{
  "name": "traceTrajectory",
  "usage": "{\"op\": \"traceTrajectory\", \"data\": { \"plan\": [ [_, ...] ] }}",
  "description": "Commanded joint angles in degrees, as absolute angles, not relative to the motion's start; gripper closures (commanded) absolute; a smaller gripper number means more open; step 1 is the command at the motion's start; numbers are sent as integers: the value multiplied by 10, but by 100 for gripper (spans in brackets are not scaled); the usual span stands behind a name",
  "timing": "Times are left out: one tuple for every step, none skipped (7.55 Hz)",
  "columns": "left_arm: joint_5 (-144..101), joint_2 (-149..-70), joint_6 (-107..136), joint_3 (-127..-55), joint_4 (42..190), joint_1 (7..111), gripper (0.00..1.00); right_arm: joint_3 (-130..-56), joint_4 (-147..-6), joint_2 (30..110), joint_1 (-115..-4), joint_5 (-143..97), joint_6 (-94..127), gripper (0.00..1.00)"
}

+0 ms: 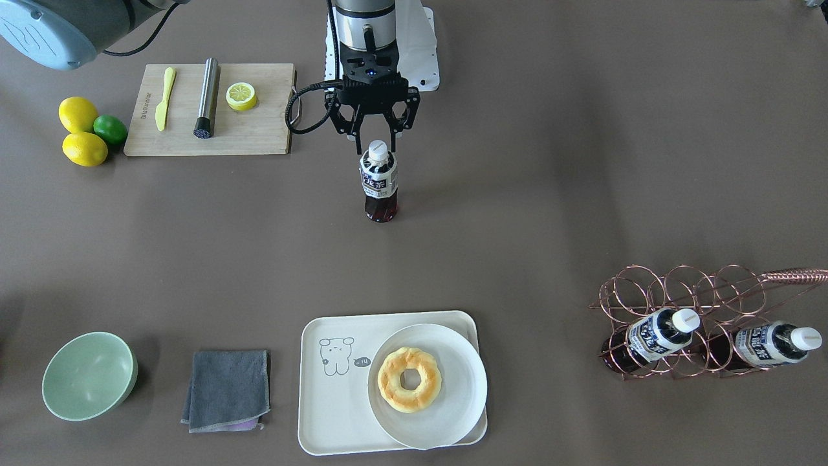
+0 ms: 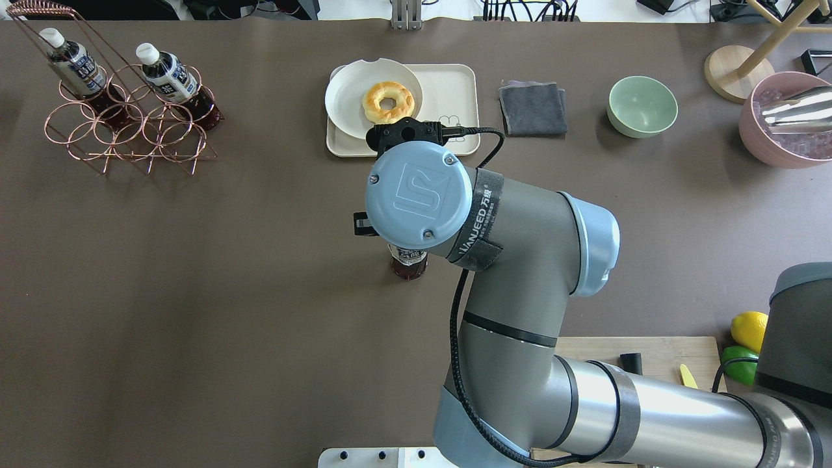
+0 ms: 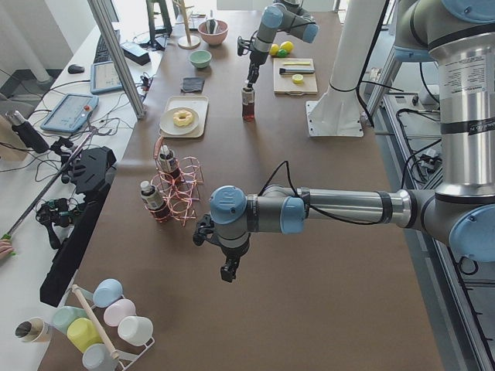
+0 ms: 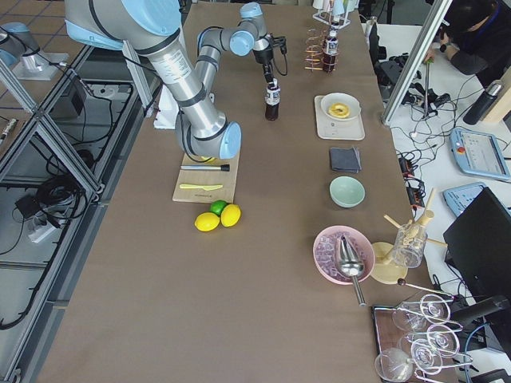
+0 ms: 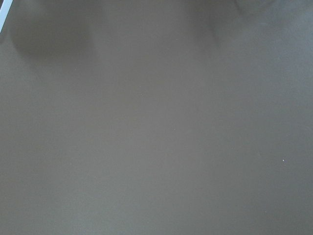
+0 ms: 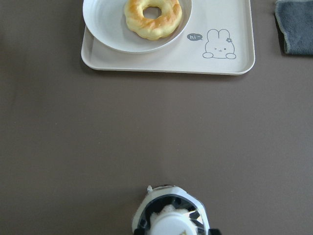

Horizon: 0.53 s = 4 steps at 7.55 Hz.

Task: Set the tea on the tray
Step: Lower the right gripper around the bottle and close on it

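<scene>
One tea (image 1: 378,184) stands upright on the table, well apart from the tray (image 1: 323,421), on the robot's side of it and roughly in line with its middle. The right gripper (image 1: 377,147) hangs directly over the cap with its jaws apart and straddling it; no clamping is visible. The left gripper (image 3: 225,272) is well apart from the tray, and whether it is apart or together cannot be told.

Step in hand, as judged: the grasp. The jaws are already low enough; close them here, centred so the bottle does not tip. For placement, aim at the bare part of the tray around the bear drawing (image 1: 336,355); the plate (image 1: 456,401) with the doughnut (image 1: 409,379) fills the rest.

Appearance of the tea: small clear plastic bottle, dark red-brown liquid, white screw cap, navy-and-white label. It is tall for its base, so probably easy to topple.
</scene>
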State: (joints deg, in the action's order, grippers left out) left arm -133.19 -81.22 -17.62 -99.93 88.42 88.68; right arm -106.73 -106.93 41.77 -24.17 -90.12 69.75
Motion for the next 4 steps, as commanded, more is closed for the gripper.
{"op": "traceTrajectory", "data": {
  "plan": [
    [-1332,-812,-177,-999,885,887,1,-1068,-1069,415,-242,-899,696,96],
    [-1332,-812,-177,-999,884,887,1,-1069,-1069,415,-246,-899,693,100],
    [-1332,-812,-177,-999,884,887,1,-1071,-1069,415,-251,-899,688,100],
    [-1332,-812,-177,-999,885,887,1,-1074,-1069,414,-259,-901,687,100]
  ]
}}
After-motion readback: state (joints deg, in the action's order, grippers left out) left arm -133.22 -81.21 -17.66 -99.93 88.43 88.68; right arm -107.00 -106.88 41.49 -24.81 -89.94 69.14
